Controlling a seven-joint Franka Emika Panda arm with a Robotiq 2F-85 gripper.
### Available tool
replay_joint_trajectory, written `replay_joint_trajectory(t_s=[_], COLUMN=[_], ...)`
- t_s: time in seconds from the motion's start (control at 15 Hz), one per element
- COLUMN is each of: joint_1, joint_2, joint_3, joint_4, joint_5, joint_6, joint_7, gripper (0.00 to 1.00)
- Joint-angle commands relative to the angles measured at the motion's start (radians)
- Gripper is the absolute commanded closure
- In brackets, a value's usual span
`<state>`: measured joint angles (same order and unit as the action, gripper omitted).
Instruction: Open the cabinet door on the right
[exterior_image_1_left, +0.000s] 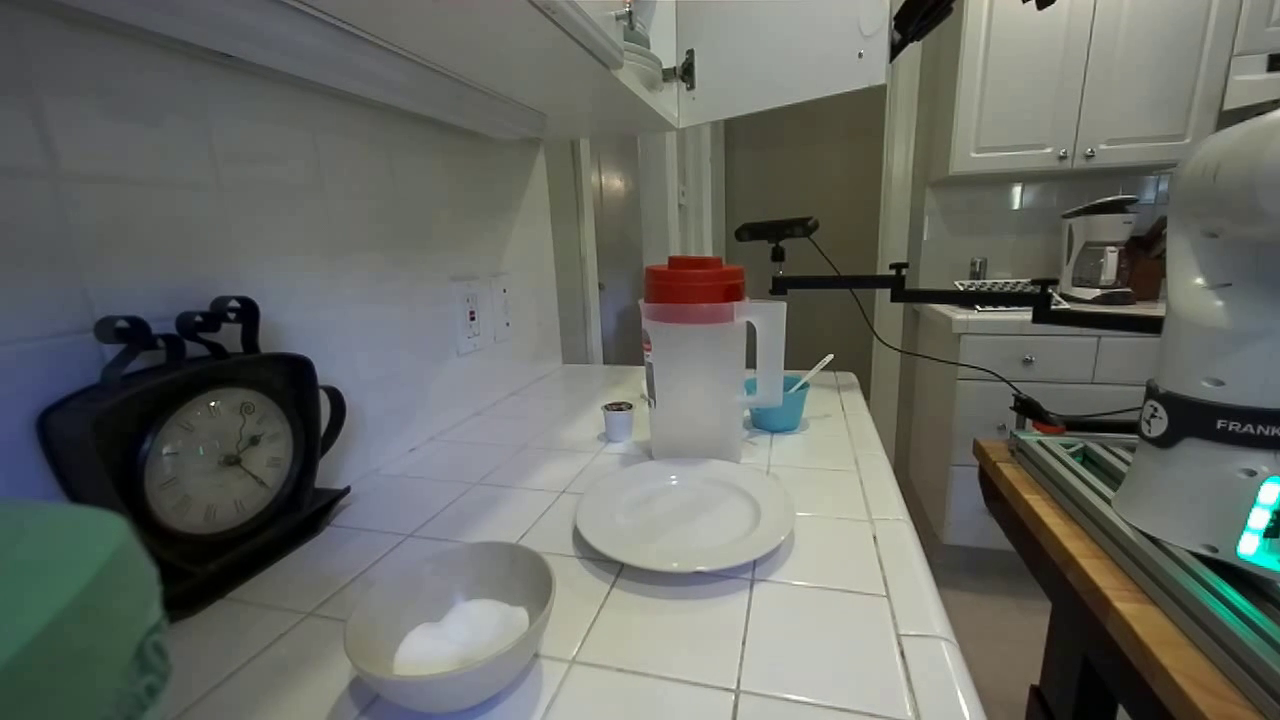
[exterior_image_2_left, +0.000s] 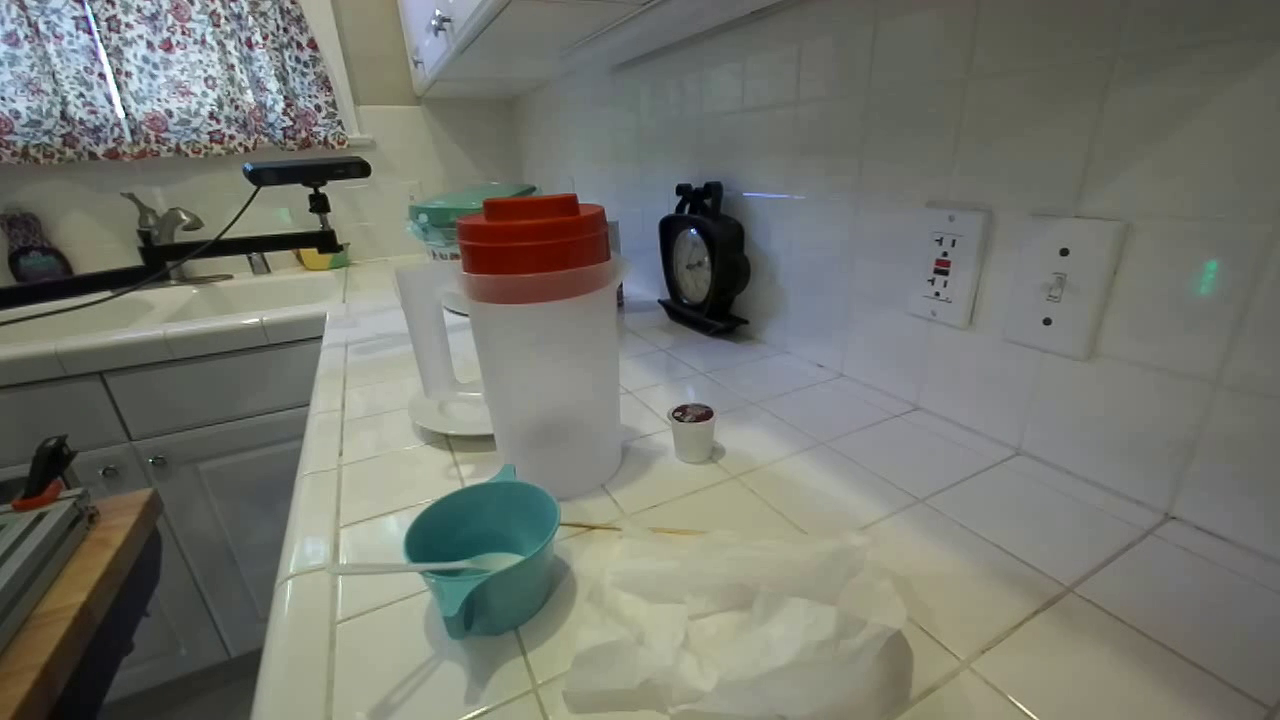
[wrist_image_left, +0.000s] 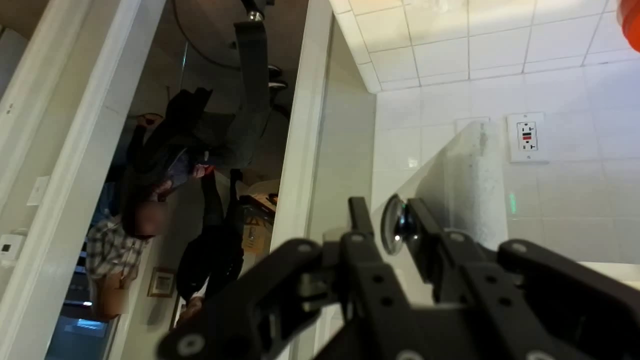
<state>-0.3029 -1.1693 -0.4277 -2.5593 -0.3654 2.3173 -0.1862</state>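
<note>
- Cab. door (exterior_image_1_left: 790, 60) is hanging open above ctr. (exterior_image_1_left: 820, 620) level, hinge (exterior_image_1_left: 686, 70) showing.
- Gripper (wrist_image_left: 387, 207) is straddling door's metal knob (wrist_image_left: 392, 225), fingers (wrist_image_left: 360, 217) standing apart w/ gap showing; contact unclear.
- Pitcher (exterior_image_1_left: 695, 385) w/ red lid (exterior_image_1_left: 695, 282) is standing on ctr.

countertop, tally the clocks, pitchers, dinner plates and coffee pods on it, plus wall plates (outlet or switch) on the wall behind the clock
Clock: 1
Pitcher: 1
Dinner plate: 1
Coffee pod: 1
Outlet plate plus switch plate: 2
Total: 6
</note>
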Motion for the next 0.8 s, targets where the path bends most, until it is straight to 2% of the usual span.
replay_joint_trajectory(t_s=[0.0, 0.33, 0.47, 0.73], joint_1=[-0.044, -0.081, -0.084, -0.079], joint_2=[0.008, 0.003, -0.002, -0.001], joint_3=[-0.002, -0.011, -0.006, 0.037], joint_4=[0.07, 0.161, 0.162, 0.169], joint_5=[-0.028, -0.073, -0.075, -0.064], joint_6=[-0.016, -0.018, -0.024, -0.093], joint_7=[-0.079, -0.121, -0.118, -0.105], gripper=[0.44, 0.05, 0.0, 0.0])
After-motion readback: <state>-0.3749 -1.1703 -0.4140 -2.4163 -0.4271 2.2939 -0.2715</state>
